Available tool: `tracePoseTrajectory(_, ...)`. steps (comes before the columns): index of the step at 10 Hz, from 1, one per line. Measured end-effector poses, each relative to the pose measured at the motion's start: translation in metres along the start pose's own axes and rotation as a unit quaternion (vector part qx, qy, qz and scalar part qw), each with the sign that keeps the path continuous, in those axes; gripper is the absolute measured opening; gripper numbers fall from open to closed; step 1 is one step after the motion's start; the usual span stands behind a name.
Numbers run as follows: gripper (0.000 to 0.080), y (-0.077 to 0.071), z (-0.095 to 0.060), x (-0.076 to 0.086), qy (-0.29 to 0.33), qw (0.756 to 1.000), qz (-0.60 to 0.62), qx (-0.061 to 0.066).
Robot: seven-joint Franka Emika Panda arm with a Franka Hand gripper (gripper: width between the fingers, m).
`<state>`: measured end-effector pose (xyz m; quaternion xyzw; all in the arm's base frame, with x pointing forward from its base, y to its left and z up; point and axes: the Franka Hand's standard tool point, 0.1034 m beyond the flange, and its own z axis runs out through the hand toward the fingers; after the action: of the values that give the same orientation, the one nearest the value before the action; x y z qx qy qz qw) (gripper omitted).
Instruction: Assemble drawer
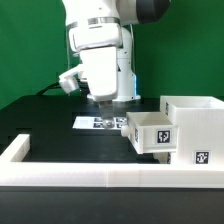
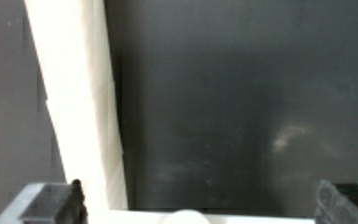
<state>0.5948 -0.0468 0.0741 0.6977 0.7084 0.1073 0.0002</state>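
Exterior view: I see the white Panda arm's two-finger gripper [image 1: 100,100] hanging low over the black table [image 1: 50,125], its jaws seen edge-on, so I cannot tell their spread here. The large boxy white plastic housing [image 1: 195,125] stands well off to one side of the jaws, with 1 small white open-topped tray [image 1: 150,132] seated partly into its front. The flat white marker board [image 1: 98,123] lies behind the gripper.

Wrist view: I see the 2 dark fingertips [image 2: 51,205] set wide apart, holding nothing. A long white edge [image 2: 78,110] runs toward the jaws beside 1 fingertip; which part it belongs to I cannot tell.

Risk, in my judgement: descending here could drive that fingertip onto the white edge and shove it.
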Motion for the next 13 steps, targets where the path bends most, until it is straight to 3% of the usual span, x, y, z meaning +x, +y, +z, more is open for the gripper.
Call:
tracePoseTrajectory(4, 0.0649, 0.014, 0.009, 0.022, 0.003, 1.000, 0.022, 0.003)
tracePoseTrajectory(8, 0.0649, 0.013, 0.010, 0.023, 0.001, 1.000, 0.019, 0.007)
tracePoseTrajectory(9, 0.0649, 0.011, 0.014, 0.033, -0.003, 1.000, 0.001, 0.017)
tracePoseTrajectory(11, 0.0649, 0.017, 0.022, 0.046, -0.005, 0.998, -0.025, 0.051)
tracePoseTrajectory(13, 0.0649, 0.019, 0.026, 0.046, -0.016, 0.997, -0.031, 0.064)
